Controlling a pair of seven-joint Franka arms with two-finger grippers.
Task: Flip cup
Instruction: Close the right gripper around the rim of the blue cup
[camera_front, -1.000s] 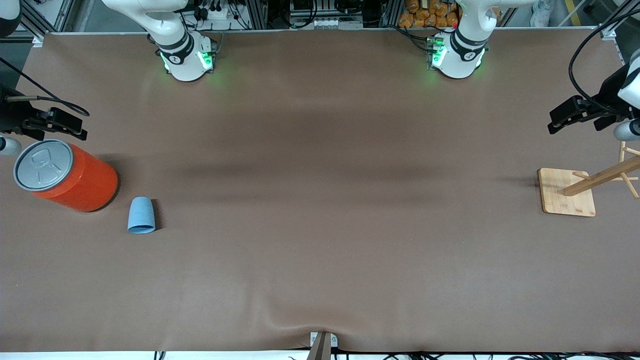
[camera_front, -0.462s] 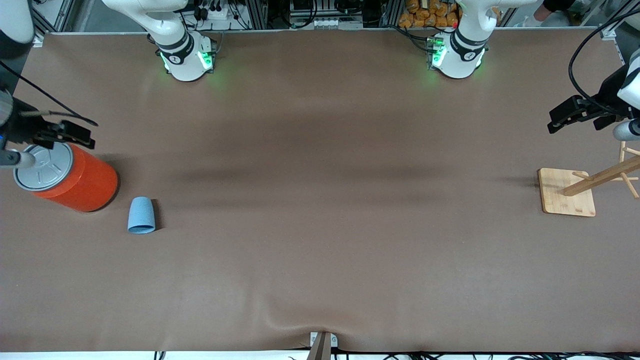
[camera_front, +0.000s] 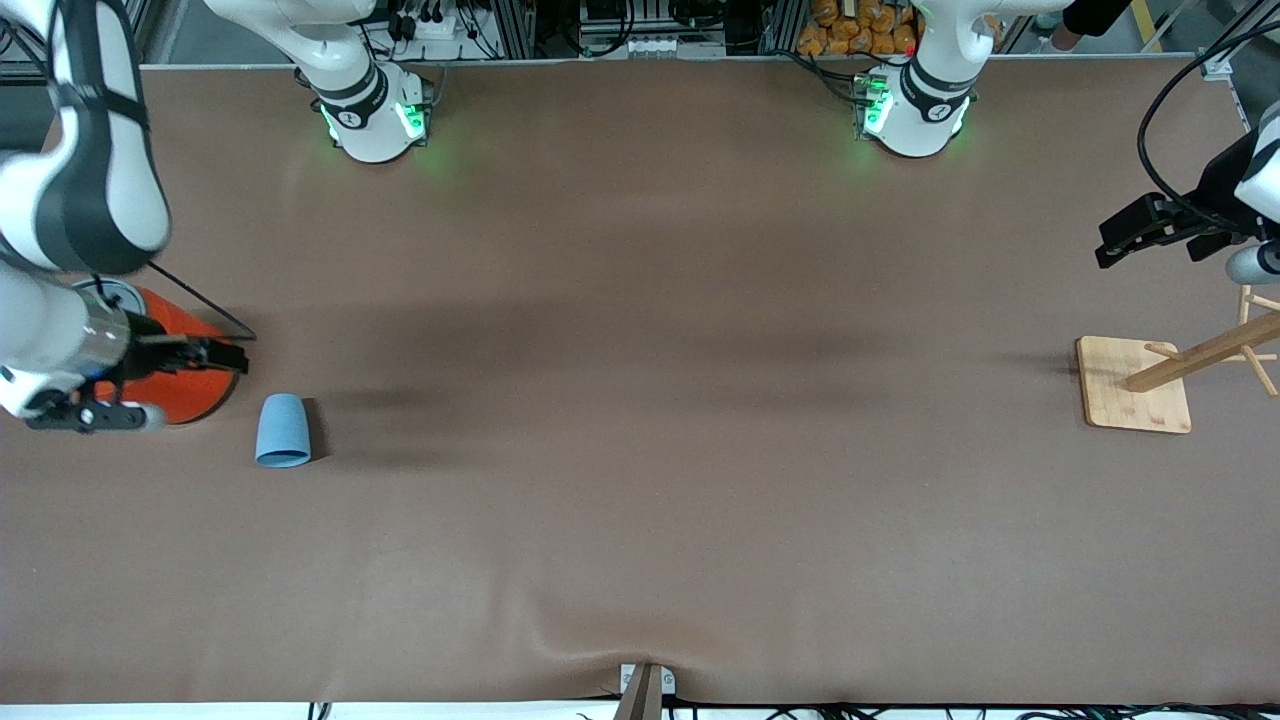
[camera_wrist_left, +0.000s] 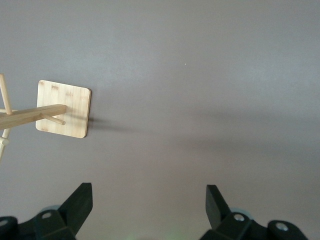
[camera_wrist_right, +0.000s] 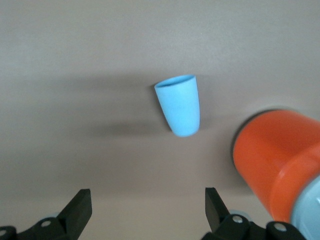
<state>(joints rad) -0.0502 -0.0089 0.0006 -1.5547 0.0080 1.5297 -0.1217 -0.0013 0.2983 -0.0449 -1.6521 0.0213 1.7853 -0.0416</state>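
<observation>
The light-blue cup (camera_front: 283, 430) lies on its side on the brown table, its mouth toward the front camera, beside the orange can. In the right wrist view the cup (camera_wrist_right: 180, 105) lies apart from my fingers. My right gripper (camera_front: 215, 355) is open and empty in the air over the orange can, a short way from the cup; in its own view (camera_wrist_right: 147, 210) only table shows between the jaws. My left gripper (camera_front: 1140, 230) is open and empty, waiting above the left arm's end of the table, with bare table between its jaws (camera_wrist_left: 149, 205).
The large orange can (camera_front: 190, 392) with a grey lid stands beside the cup, toward the right arm's end, and shows in the right wrist view (camera_wrist_right: 275, 160). A wooden rack on a square base (camera_front: 1135, 385) stands at the left arm's end (camera_wrist_left: 65, 107).
My right arm has swung in over the orange can, bringing its gripper closer to the cup. The cup, the can and the left arm have not moved.
</observation>
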